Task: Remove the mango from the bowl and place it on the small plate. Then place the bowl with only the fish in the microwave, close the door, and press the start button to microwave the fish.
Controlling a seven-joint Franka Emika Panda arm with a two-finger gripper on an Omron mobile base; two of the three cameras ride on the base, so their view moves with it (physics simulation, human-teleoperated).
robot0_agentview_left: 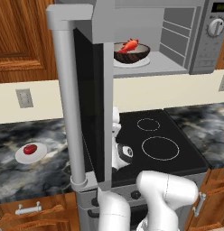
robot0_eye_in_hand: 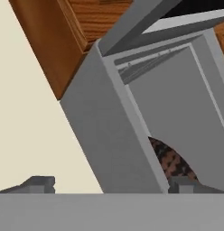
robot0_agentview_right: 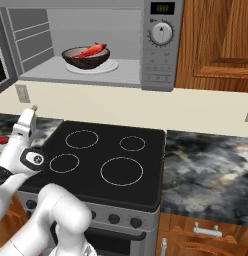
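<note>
Above the stove (robot0_agentview_right: 111, 160), the gripper (robot0_eye_in_hand: 111, 185) gapes wide, holding nothing, facing the open microwave (robot0_agentview_right: 96, 45).

Matt silver-grey metal microwave (robot0_agentview_right: 158, 55); glossy dark-glass door (robot0_agentview_left: 89, 103); rough-textured dark brown bowl (robot0_agentview_left: 132, 53); polished marbled stone counter (robot0_agentview_right: 206, 170); varnished wooden cabinets (robot0_agentview_right: 216, 40).

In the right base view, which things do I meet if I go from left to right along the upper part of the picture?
Open door → bowl holding the fish, inside the microwave → round knob on the control panel → wooden cabinet door.
</note>
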